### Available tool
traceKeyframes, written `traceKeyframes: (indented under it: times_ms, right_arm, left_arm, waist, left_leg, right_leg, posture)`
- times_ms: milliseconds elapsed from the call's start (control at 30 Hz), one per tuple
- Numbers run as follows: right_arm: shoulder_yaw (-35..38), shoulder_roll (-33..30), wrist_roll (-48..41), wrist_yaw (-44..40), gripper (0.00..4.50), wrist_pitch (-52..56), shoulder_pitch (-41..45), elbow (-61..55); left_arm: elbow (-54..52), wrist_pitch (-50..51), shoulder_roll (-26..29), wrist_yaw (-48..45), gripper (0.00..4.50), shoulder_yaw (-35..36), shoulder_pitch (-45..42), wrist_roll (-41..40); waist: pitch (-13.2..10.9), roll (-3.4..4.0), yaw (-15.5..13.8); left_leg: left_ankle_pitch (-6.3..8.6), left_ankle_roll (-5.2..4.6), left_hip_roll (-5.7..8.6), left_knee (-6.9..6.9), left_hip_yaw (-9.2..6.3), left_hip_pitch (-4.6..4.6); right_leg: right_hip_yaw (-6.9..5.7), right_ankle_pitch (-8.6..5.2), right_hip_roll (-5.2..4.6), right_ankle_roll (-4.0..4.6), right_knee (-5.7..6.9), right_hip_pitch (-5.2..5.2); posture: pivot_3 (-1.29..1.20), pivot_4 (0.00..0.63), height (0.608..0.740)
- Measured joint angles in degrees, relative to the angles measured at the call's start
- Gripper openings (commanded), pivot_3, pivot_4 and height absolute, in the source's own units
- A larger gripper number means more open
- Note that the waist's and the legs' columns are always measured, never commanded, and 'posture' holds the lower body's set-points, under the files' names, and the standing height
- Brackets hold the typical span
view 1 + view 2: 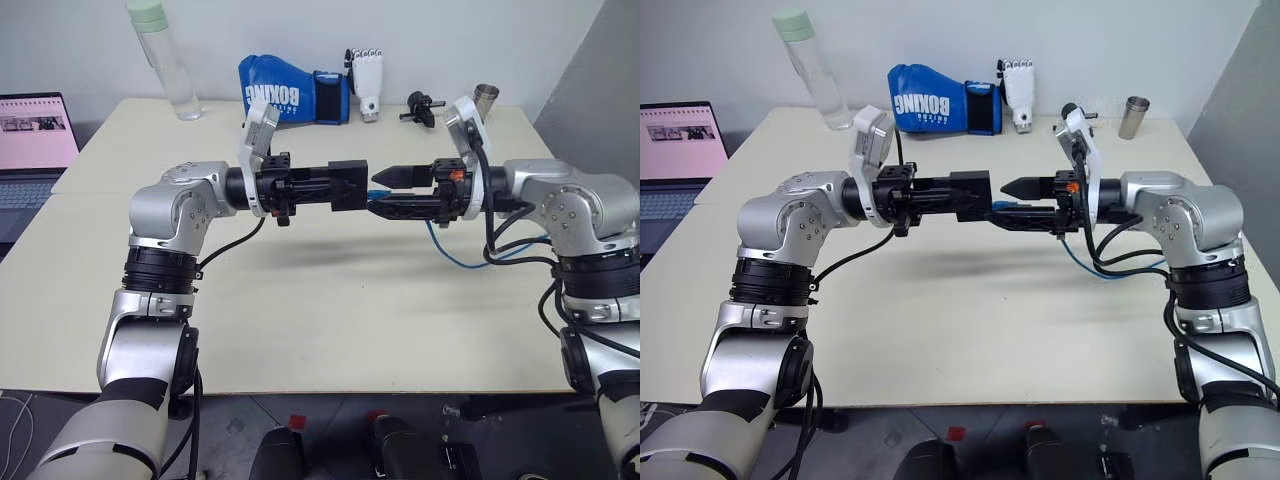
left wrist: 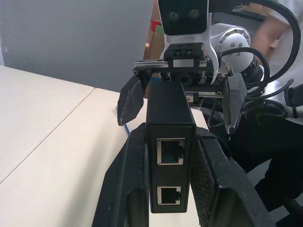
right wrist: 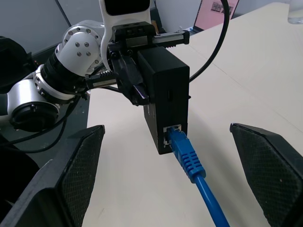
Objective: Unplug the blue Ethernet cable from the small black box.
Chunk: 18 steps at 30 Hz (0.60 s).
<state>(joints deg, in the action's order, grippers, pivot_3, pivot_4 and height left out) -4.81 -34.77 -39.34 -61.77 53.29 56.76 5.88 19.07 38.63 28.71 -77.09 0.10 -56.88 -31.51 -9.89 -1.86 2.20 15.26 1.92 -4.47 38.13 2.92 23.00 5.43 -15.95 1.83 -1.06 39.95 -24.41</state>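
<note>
Above the table [image 1: 330, 330], left tool [image 1: 345, 186] pinches the box [image 3: 163, 97]; cable [image 3: 191, 163] plugged in; right tool [image 3: 173, 175] spread wide.

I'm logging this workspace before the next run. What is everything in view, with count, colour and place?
small black box: one, black, held in the air over the table's middle.
blue Ethernet cable: one, bright blue, plugged into the box, trailing down towards the table's right side.
table: one, beige.
water bottle: one, clear with pale green cap, back left.
boxing glove: one, blue, back centre.
model hand: one, white, beside the glove.
knobbed gadget: one, black, back right.
steel cup: one, metal, back right corner.
laptop: one, dark, screen lit, far left.
left tool: shut on the box.
right tool: open, fingers either side of the cable's plug.
</note>
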Motion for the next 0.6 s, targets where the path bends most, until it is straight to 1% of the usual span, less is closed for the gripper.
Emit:
traceKeyframes:
  times_ms: [67,167,267,300,333,467,600]
  right_arm:
    - [0.0,0.0,0.4,-0.4,4.49,-0.4,0.0,0.1]
    - [0.0,0.0,1.1,-0.8,4.00,-0.7,0.0,0.5]
    - [0.0,0.0,1.8,-1.4,3.23,-1.1,0.0,0.7]
    - [0.0,0.0,2.1,-1.7,3.08,-1.4,0.0,0.8]
    - [0.0,0.0,2.3,-1.9,2.79,-1.5,0.0,1.0]
    - [-0.3,0.0,3.2,-2.6,2.03,-2.4,-0.2,1.3]
    - [-1.1,0.0,4.4,-4.0,1.17,-3.5,-1.2,1.3]
  left_arm:
    - [0.0,0.1,0.0,-0.1,0.79,0.0,0.0,0.0]
    - [0.0,0.1,0.0,-0.2,0.79,0.0,0.0,0.0]
    - [0.0,0.6,0.0,-0.7,0.79,0.0,0.0,0.0]
    - [0.0,0.7,0.0,-0.9,0.79,0.0,0.0,0.0]
    - [0.0,0.7,0.0,-1.0,0.79,0.0,0.0,0.0]
    - [0.0,0.8,0.0,-1.1,0.79,0.0,-0.1,0.0]
    - [0.1,0.9,0.0,-1.1,0.79,0.0,-0.4,0.0]
  waist:
    - [0.0,0.00,0.0]
    - [0.0,0.00,0.0]
    - [0.0,0.00,0.0]
    - [0.0,0.00,0.0]
    - [0.0,0.00,0.0]
    - [0.0,0.00,0.0]
    - [0.0,0.00,0.0]
  left_leg:
    - [0.00,0.00,0.00,0.00,0.00,0.00]
    - [0.00,0.00,0.00,0.00,0.00,0.00]
    - [0.00,0.00,0.00,0.00,0.00,0.00]
    - [0.00,0.00,0.00,0.00,0.00,0.00]
    - [0.00,0.00,0.00,0.00,0.00,0.00]
    - [0.00,0.00,0.00,0.00,0.00,0.00]
    - [0.00,0.00,0.00,0.00,0.00,0.00]
  right_leg:
    - [0.00,0.00,0.00,0.00,0.00,0.00]
    - [0.00,0.00,0.00,0.00,0.00,0.00]
    - [0.00,0.00,0.00,0.00,0.00,0.00]
    - [0.00,0.00,0.00,0.00,0.00,0.00]
    - [0.00,0.00,0.00,0.00,0.00,0.00]
    - [0.00,0.00,0.00,0.00,0.00,0.00]
    - [0.00,0.00,0.00,0.00,0.00,0.00]
  posture:
    - [0.00,0.150,0.740]
    - [0.00,0.150,0.740]
    - [0.00,0.150,0.740]
    - [0.00,0.150,0.740]
    - [0.00,0.150,0.740]
    - [0.00,0.150,0.740]
    - [0.00,0.150,0.740]
